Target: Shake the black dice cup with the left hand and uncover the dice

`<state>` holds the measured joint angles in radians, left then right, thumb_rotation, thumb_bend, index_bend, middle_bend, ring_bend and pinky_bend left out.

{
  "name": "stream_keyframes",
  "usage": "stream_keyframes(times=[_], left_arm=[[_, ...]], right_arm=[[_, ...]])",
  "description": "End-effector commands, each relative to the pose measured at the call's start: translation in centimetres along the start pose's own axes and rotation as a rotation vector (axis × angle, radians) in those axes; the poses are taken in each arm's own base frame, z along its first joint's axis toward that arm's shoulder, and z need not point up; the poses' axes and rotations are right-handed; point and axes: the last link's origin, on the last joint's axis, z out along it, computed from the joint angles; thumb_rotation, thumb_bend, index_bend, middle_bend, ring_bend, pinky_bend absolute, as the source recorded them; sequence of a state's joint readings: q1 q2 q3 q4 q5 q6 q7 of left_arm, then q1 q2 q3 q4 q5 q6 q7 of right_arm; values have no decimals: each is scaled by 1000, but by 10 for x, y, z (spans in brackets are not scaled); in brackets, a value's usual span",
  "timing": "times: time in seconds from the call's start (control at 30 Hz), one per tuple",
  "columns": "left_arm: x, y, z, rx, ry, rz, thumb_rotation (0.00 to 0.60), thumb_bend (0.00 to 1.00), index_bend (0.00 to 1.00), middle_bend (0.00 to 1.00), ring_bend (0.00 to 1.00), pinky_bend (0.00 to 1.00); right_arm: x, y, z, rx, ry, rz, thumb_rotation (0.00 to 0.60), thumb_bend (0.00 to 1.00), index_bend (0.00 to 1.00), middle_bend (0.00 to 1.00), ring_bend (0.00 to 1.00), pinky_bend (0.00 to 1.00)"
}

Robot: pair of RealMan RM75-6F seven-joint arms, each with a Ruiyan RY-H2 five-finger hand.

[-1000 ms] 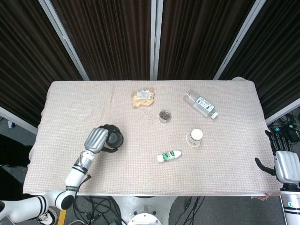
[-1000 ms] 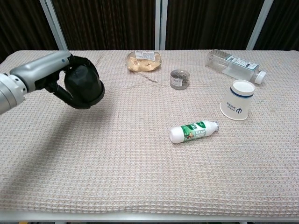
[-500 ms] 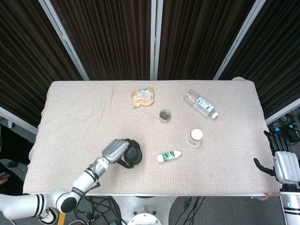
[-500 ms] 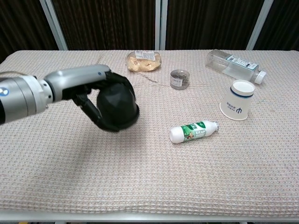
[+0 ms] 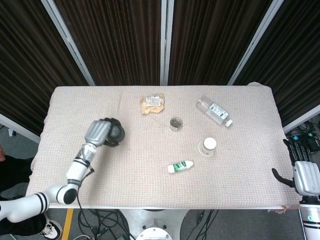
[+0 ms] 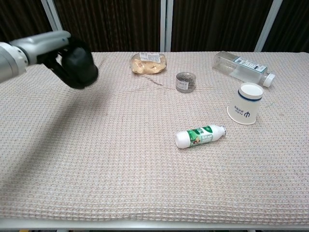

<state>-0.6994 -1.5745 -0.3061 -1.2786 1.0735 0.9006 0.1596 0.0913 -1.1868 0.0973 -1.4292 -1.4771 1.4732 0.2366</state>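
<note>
My left hand grips the black dice cup and holds it above the left part of the table. Its fingers wrap around the cup's side. No dice show in either view. My right hand hangs off the table's right edge in the head view, holding nothing, with its fingers apart.
On the beige cloth table lie a green-labelled small bottle, a white paper cup, a clear plastic bottle, a small round tin and a bagged bun.
The left hand carried the cup right toward the table's middle, then swung it back left and farther away, higher in the chest view. The right hand stayed put.
</note>
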Motion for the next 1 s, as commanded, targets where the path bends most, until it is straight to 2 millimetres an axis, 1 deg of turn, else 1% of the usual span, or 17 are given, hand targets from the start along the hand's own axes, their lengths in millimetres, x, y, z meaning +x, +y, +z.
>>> stream_keyframes(times=[0.03, 0.07, 0.13, 0.17, 0.23, 0.3, 0.37, 0.47, 0.53, 0.57, 0.6, 0.67, 0.73, 0.8, 0.87, 0.9, 1.0], left_arm=[[21, -13, 13, 72, 44, -23, 600, 205, 414, 420, 305, 378], [13, -2, 6, 35, 8, -49, 600, 204, 414, 420, 305, 378], [-11, 37, -20, -91, -121, -131, 600, 204, 414, 420, 305, 378], [-26, 61, -41, -177, -205, -166, 600, 204, 414, 420, 305, 378], [-46, 94, -77, -301, -333, -209, 600, 204, 413, 420, 305, 378], [-61, 121, -112, -415, -445, -240, 600, 204, 412, 420, 305, 378], [-64, 130, -123, -463, -459, -248, 600, 204, 411, 420, 305, 378], [-56, 119, -102, -412, -375, -253, 600, 204, 411, 420, 305, 379], [-41, 95, -68, -309, -272, -231, 600, 204, 412, 420, 305, 379], [-33, 80, -50, -258, -205, -196, 600, 205, 412, 420, 305, 380], [-20, 59, -27, -182, -110, -133, 600, 205, 412, 420, 305, 380], [3, 20, 7, -42, 36, 4, 600, 205, 412, 420, 305, 380], [21, -8, 27, 74, 109, 73, 600, 205, 412, 419, 305, 379], [37, -29, 40, 160, 144, 103, 600, 205, 411, 420, 305, 379], [43, -33, 45, 180, 146, 95, 600, 205, 411, 420, 305, 379], [42, -30, 44, 167, 135, 86, 600, 205, 411, 420, 305, 379], [24, -8, 33, 83, 72, 53, 600, 205, 411, 420, 305, 378]], right_arm=[[0, 0, 0, 0, -1, 0, 600, 167, 0, 0, 0, 0], [-1, 0, 0, 0, -2, 1, 600, 167, 0, 0, 0, 0], [-2, -1, 0, 3, -6, 1, 600, 167, 0, 0, 0, 0], [-2, -1, -1, 4, -7, 1, 600, 167, 0, 0, 0, 0], [-2, -1, -1, 6, -5, 3, 600, 167, 0, 0, 0, 0], [0, -1, -1, 6, -2, 2, 600, 167, 0, 0, 0, 0], [1, 0, -1, 5, -1, 0, 600, 167, 0, 0, 0, 0], [3, 3, -1, -2, 2, 2, 600, 167, 0, 0, 0, 0], [2, 4, -1, -9, 0, 6, 600, 167, 0, 0, 0, 0], [1, 5, 0, -12, -3, 7, 600, 167, 0, 0, 0, 0], [0, 5, 0, -13, -6, 8, 600, 167, 0, 0, 0, 0], [-1, 5, 1, -12, -10, 9, 600, 167, 0, 0, 0, 0], [-2, 4, 1, -11, -11, 10, 600, 167, 0, 0, 0, 0], [-1, 4, 1, -10, -7, 7, 600, 167, 0, 0, 0, 0], [-1, 4, 1, -12, -4, 7, 600, 167, 0, 0, 0, 0], [0, 4, 1, -14, -2, 9, 600, 167, 0, 0, 0, 0], [-1, 3, 1, -11, -8, 9, 600, 168, 0, 0, 0, 0]])
